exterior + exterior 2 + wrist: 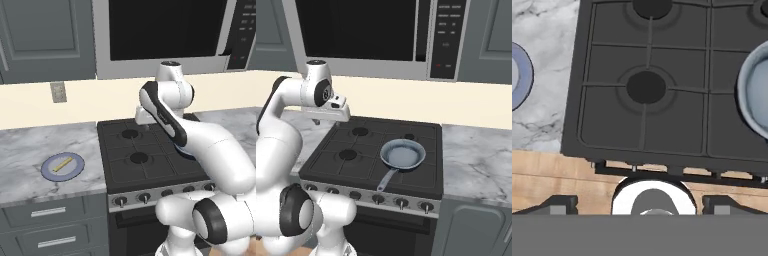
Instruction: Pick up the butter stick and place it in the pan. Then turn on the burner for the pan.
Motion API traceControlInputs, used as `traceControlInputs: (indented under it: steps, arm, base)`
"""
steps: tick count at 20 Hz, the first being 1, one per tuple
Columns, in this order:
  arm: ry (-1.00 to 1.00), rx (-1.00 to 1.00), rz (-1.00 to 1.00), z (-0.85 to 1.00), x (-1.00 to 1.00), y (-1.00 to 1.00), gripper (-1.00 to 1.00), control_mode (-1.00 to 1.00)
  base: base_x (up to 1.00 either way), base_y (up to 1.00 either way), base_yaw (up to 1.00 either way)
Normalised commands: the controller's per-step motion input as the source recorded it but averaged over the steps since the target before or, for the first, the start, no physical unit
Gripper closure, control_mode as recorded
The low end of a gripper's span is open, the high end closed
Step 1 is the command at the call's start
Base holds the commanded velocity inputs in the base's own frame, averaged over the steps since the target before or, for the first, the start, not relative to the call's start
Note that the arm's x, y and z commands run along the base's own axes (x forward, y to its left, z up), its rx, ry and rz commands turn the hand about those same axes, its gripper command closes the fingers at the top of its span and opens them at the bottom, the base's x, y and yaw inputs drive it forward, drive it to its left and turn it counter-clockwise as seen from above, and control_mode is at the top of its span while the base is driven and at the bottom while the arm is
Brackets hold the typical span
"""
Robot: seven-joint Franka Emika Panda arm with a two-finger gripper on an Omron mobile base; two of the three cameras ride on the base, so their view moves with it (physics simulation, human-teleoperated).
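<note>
The gripper is being held wide open and empty above the stove's front left burner. On the front right burner, the pan is being shown with nothing inside, its handle angled toward the knobs. Further left, on the marble counter, the butter stick is lying on the blue-rimmed plate. Beyond, the microwave is being seen overhead.

No text or label can be read anywhere.
</note>
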Motion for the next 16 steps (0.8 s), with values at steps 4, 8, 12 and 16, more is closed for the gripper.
traceControlInputs:
  steps: [4, 8, 12, 16]
  arm:
    - [0.16, 0.0, -0.03, -0.19, 0.0, 0.46, -1.0, -1.0]
    - [0.14, 0.0, -0.04, -0.2, 0.0, 0.43, -1.0, -1.0]
    - [0.12, 0.0, -0.06, -0.21, 0.0, 0.44, -1.0, -1.0]
    - [0.05, 0.0, -0.06, -0.2, 0.0, 0.43, -1.0, -1.0]
  base:
    - [0.0, 0.0, 0.0]
    - [0.0, 0.0, 0.0]
    - [0.0, 0.0, 0.0]
    - [0.0, 0.0, 0.0]
